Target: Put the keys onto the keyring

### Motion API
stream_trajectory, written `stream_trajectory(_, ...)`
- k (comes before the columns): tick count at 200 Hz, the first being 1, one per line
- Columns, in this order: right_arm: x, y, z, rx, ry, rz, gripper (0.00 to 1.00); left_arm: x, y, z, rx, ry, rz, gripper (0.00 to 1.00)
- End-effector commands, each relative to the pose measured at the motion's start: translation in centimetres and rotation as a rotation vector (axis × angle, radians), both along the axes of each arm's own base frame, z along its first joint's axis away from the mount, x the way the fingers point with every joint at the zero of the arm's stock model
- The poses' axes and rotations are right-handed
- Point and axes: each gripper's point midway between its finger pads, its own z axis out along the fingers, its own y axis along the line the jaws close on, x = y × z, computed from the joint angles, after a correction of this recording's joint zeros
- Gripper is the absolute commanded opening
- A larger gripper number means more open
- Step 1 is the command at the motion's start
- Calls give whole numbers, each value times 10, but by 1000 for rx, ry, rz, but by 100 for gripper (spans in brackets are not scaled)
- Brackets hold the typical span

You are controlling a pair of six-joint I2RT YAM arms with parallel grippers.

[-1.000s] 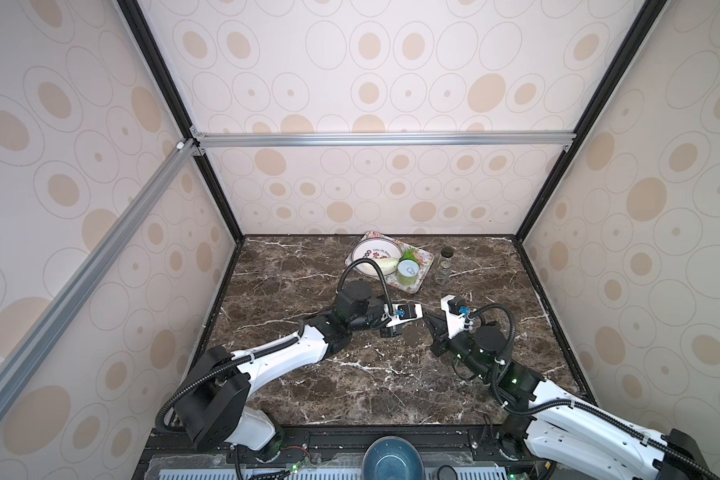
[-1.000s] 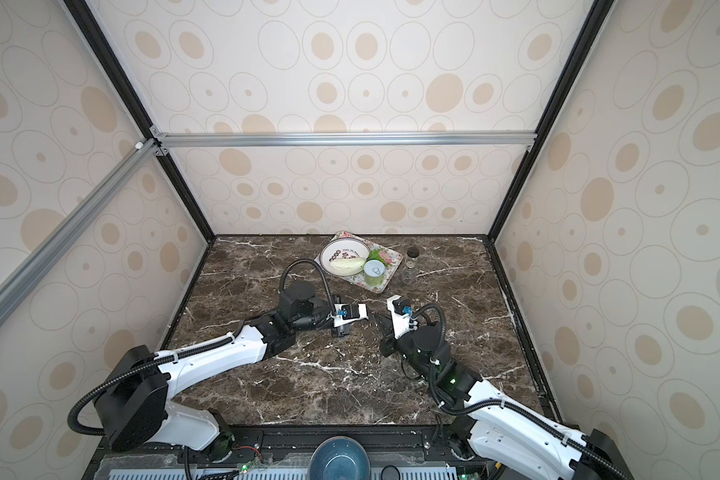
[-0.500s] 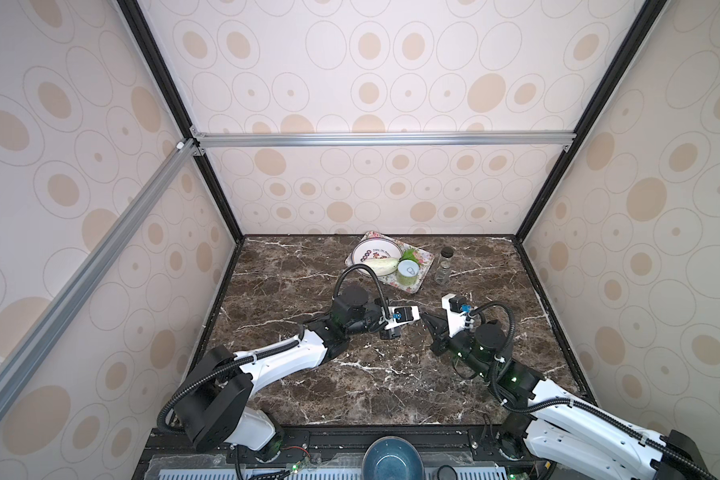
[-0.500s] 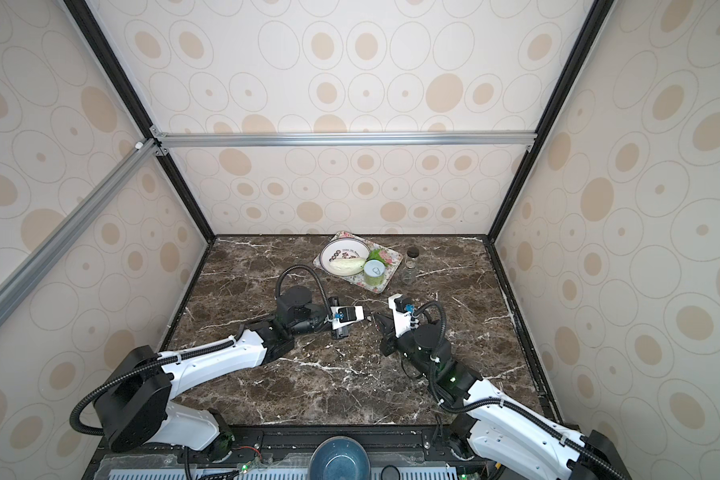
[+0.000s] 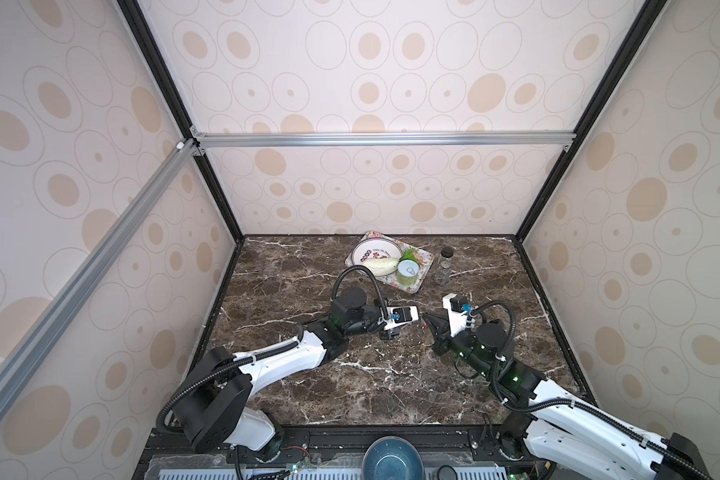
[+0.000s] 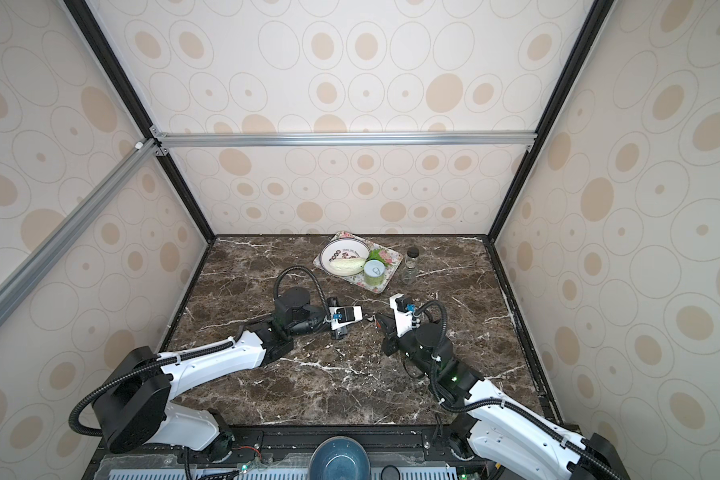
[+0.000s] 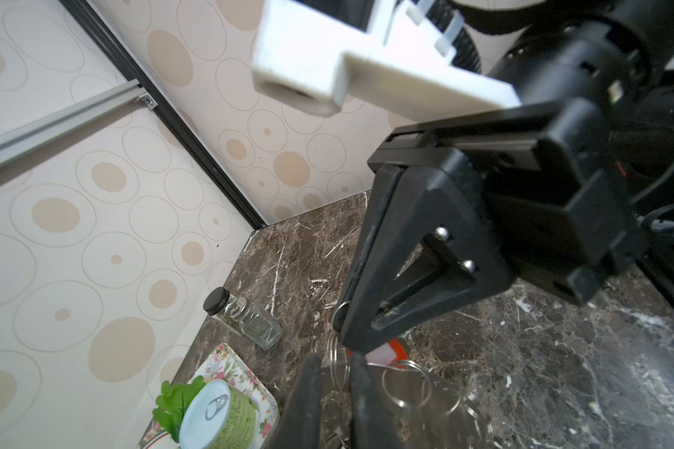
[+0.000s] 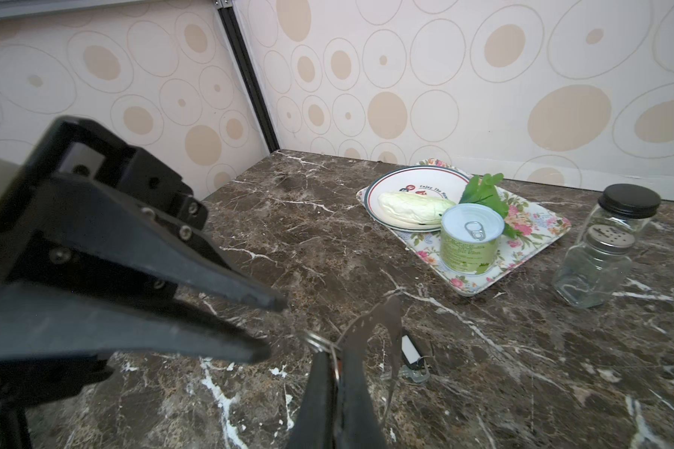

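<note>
In both top views the two grippers meet tip to tip at the centre of the marble table (image 5: 350, 399), just below the floral tray (image 5: 424, 266). The right gripper (image 8: 333, 357) has its fingers pressed together on the rim of the keyring (image 8: 386, 315), which stands tilted on edge. The left gripper (image 8: 273, 326) is slightly spread, its tips just beside the keyring. The black-tagged key (image 8: 410, 347) lies on the table close behind the keyring. The red-tagged key (image 7: 396, 346) shows beside the right gripper's tip.
</note>
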Motion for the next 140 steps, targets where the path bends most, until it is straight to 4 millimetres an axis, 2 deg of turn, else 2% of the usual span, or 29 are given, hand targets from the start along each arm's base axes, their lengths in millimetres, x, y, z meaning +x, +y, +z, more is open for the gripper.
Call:
stream_trajectory(1,1,-5,9,5,-38,-17,0,-4,-1,26,-35,-54,-17,23)
stream_trajectory(90,-2,-2,10,-37,-58,-12,0,-5,-2,21,23,-16,-29,32)
stream_trajectory(140,-5,3,10,-57,-73,8,0,1,-6,16,52,2,-20,33)
